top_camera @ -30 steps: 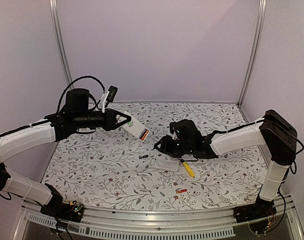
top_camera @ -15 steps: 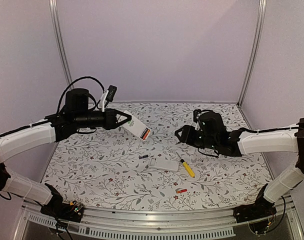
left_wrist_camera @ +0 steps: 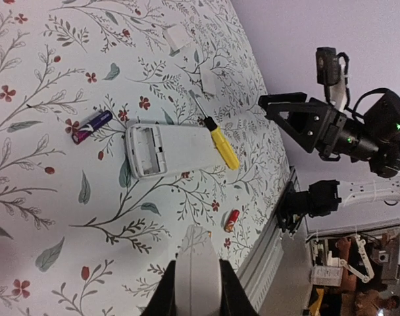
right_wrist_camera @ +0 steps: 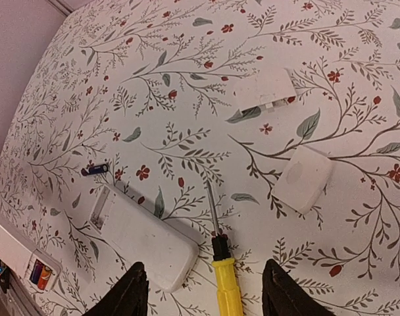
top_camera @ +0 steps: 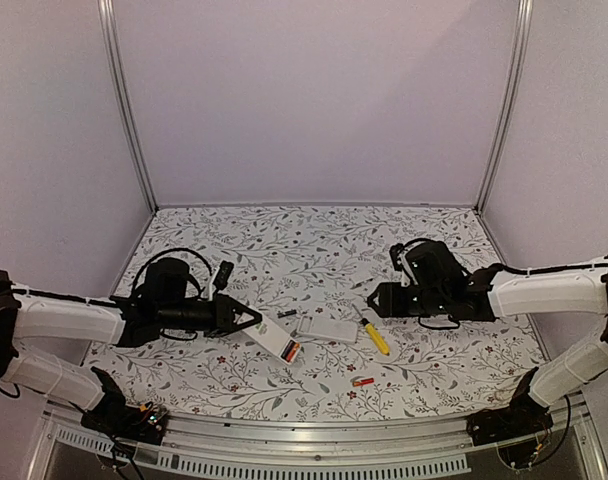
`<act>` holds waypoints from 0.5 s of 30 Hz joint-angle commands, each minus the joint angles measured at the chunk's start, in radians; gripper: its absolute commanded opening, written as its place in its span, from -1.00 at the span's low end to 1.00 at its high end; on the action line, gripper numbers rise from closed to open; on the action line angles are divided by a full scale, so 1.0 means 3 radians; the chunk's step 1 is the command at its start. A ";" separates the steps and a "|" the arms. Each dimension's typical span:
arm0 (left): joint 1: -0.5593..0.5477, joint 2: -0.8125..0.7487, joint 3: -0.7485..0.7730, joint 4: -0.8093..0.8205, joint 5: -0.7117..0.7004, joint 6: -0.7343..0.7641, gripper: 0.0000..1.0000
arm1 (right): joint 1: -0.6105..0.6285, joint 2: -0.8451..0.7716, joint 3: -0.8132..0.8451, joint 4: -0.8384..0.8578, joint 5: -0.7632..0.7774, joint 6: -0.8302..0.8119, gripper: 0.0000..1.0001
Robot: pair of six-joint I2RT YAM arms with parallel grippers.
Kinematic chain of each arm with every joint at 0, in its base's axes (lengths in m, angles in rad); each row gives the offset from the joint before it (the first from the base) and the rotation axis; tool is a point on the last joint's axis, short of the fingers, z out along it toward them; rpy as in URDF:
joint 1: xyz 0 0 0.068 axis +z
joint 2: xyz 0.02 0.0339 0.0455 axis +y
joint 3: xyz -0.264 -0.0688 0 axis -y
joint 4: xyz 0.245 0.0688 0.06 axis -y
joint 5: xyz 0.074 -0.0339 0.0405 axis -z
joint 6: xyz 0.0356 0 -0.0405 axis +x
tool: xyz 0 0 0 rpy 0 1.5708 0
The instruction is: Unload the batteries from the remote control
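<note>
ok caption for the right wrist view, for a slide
Open right gripper hovering over a yellow-handled screwdriver and an uncovered white remote, one dark battery loose nearby.

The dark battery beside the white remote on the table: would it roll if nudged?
Probably: the battery is a smooth cylinder lying on its side on the flat table, so a sideways nudge likely rolls it. Being tiny, it's probably light and awkward to pinch.
</note>
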 commanded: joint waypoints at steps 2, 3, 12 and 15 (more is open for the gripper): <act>-0.0145 0.0141 -0.0080 0.0616 -0.0087 -0.0455 -1.00 | 0.0004 0.0037 -0.0178 -0.0060 -0.0503 -0.0246 0.16; -0.0150 0.0198 -0.0072 0.0618 -0.0052 -0.0449 -1.00 | 0.0008 0.0092 -0.0177 -0.0071 -0.0511 -0.0247 0.16; -0.0148 0.0550 0.0155 0.0329 0.0142 -0.0215 -1.00 | 0.0193 0.0385 -0.0083 -0.0396 -0.0176 -0.0271 0.15; -0.0148 0.0627 0.0204 0.0272 0.0174 -0.0170 -1.00 | 0.0198 0.0406 -0.0097 -0.0444 -0.0136 -0.0265 0.14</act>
